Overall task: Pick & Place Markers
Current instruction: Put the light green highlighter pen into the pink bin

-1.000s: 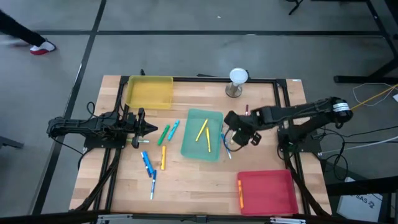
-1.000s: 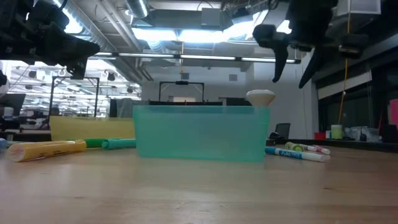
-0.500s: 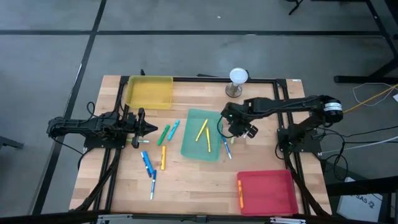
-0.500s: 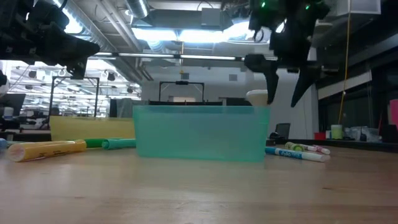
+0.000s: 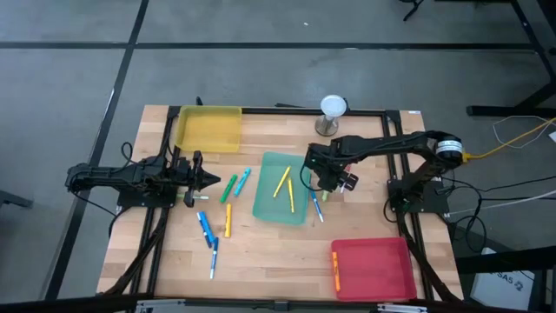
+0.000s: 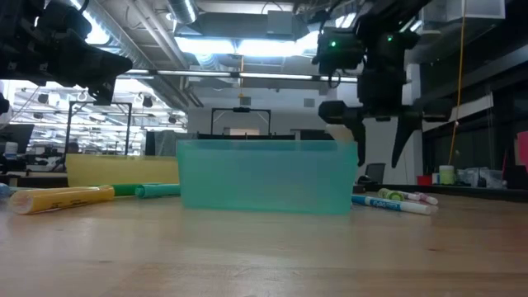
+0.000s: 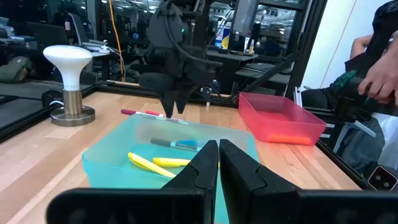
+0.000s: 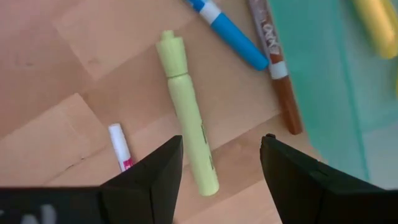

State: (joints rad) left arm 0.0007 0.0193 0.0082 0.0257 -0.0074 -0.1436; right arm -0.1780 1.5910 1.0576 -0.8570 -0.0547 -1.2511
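**A:** Right jaws (image 8: pixel 221 168) spread wide and empty, hanging just above a pale green marker (image 8: pixel 186 115) on the wooden surface (image 5: pixel 269 252), beside the teal tray (image 5: pixel 265 204) on its red-tray side. What does the wrist view add?

**B:** A blue marker (image 8: pixel 230 31), a brown-barrelled one (image 8: pixel 277 71) along the teal tray's wall, and a small white-and-pink marker (image 8: pixel 120 146) close by. From above, that group (image 5: pixel 318 205) is mostly a blur beside the tray.

**A:** And the left jaws (image 7: pixel 217 163)?

**B:** Closed tight, nothing between them, well off the teal tray's opposite side, pointing at it. That wrist view shows two yellow markers (image 7: pixel 155 163) lying inside the tray.

**A:** The overhead view shows the rest: green and teal markers (image 5: pixel 234 185) just beside the tray, orange (image 5: pixel 228 220) and blue ones (image 5: pixel 206 229) farther out, one orange marker (image 5: pixel 336 269) in the red tray (image 5: pixel 382 269), and the yellow tray (image 5: pixel 208 129) beyond.
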